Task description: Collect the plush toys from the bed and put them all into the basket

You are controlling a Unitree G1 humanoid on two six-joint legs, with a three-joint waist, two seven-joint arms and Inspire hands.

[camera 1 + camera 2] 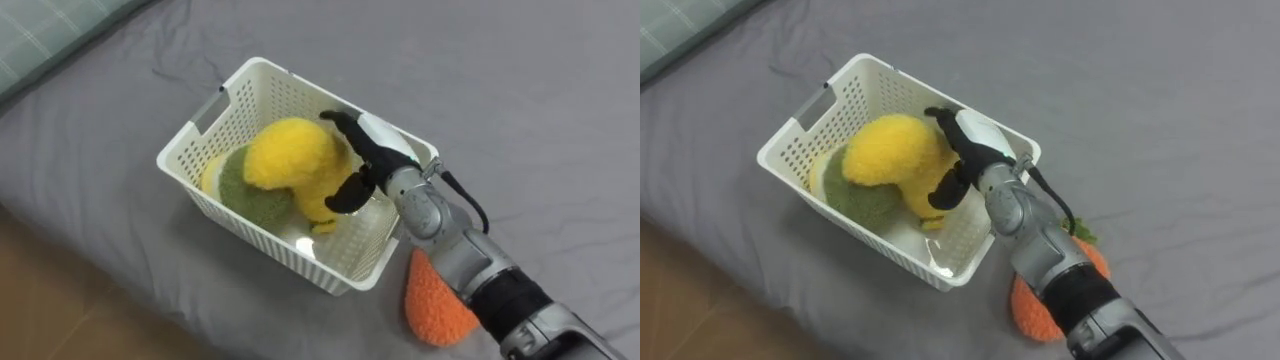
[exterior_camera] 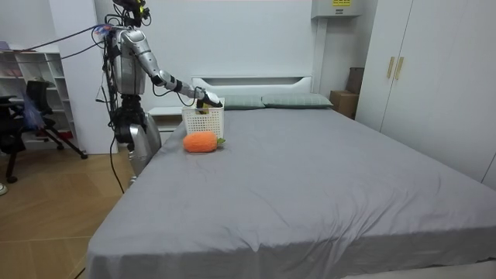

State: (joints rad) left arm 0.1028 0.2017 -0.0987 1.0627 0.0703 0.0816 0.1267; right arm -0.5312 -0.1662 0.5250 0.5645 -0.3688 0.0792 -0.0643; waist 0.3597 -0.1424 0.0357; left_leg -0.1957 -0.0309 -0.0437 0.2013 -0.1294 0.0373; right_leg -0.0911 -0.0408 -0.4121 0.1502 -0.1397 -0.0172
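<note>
Now right hand (image 1: 383, 142) releases yellow toy (image 1: 288, 158) inside basket (image 1: 262, 88).

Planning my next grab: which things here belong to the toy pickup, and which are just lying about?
Job: white lattice plastic basket; yellow plush toy inside it, being released by the right hand; green and cream plush toy against it; orange knitted carrot toy on the grey bed beside the basket.
Lying about: grey-green pillows; black office chair; white wardrobe.
</note>
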